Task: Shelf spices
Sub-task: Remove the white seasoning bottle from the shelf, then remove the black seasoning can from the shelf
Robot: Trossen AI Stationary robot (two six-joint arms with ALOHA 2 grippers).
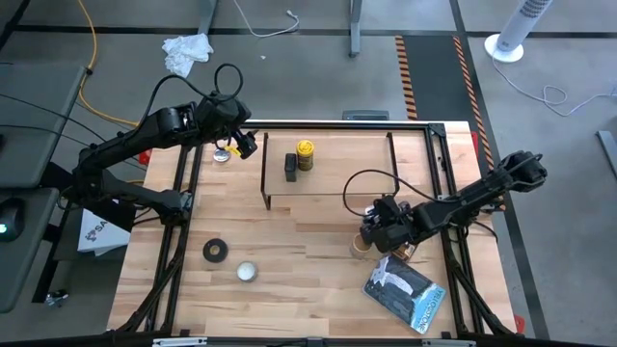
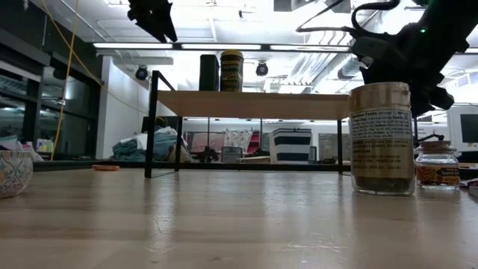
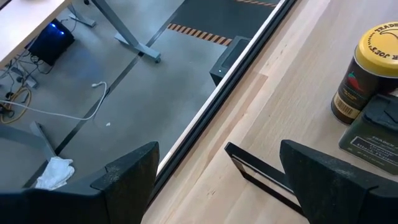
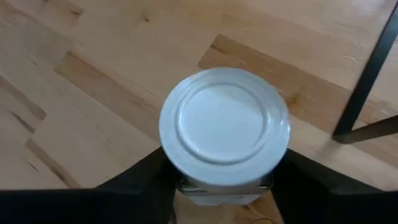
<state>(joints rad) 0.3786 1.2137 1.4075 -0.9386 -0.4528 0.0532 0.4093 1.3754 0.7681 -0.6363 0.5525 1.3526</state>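
The shelf (image 1: 333,198) stands on the far middle of the table. A yellow-lidded jar (image 1: 305,154) and a dark bottle (image 1: 291,167) stand on its plank's left end. A pale-lidded spice jar (image 4: 224,124) stands upright on the table in front of the shelf's right end. My right gripper (image 1: 369,234) is open, slanting down over that jar, one finger on each side just under the lid; the lid hides whether they touch. A tiny brown-topped jar (image 2: 437,164) stands beside it. My left gripper (image 3: 217,186) hangs open above the shelf's far left corner.
A flat packet (image 1: 400,289) lies near the table's front right. A black tape roll (image 1: 216,251) and a round tin (image 1: 247,272) lie at the front left, and another small tin (image 1: 224,152) lies at the far left. Bare wood runs along the front middle.
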